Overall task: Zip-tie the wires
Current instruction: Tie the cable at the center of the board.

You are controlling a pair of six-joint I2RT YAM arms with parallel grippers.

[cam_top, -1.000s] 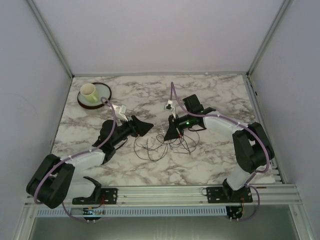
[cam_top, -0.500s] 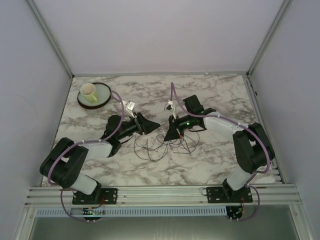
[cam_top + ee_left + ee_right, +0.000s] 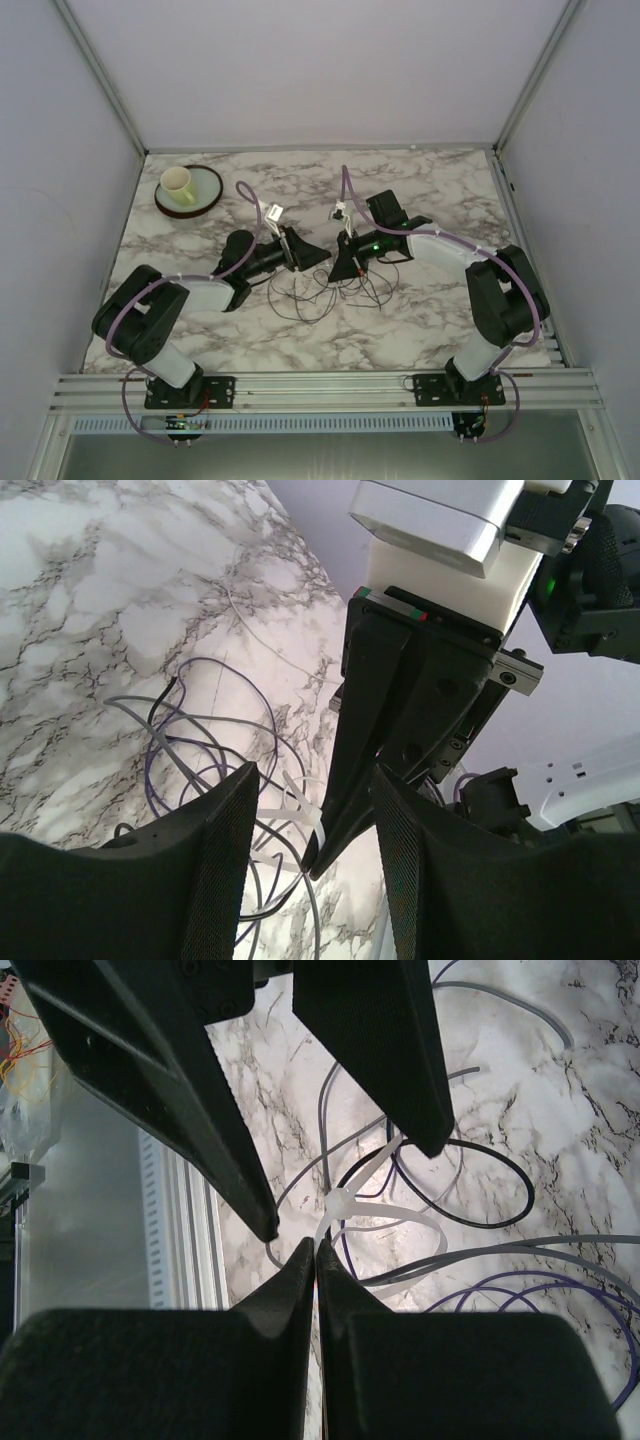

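There are two arms and two grippers over one marble table. On it lie one tangle of wires and one cup standing on one plate; one white zip tie is above it, at the right gripper's tips.

The left gripper has its two fingers spread. The wrist views show the gap between them open, and the tip of the right gripper reaches down into that gap. The right gripper's two fingers are pressed flat together, with no gap at the tips.

The wires lie on the table directly under both grippers' tips and spill out toward the arm bases. The tangle is made of loose grey, purple and black loops, and I cannot count the strands. Seen from above, the tangle is longer side to side than front to back, stretching from below the left gripper to past the right gripper's far side.

The zip tie sits just under the right gripper's tips, between the left gripper's fingers. Its head lies just ahead of the closed tips. Its free end slants away toward one left finger, and its loop curls back to the closed tips. I cannot tell whether those tips pinch it.

The plate and cup are farther from the arm bases than the left gripper, on its left side.
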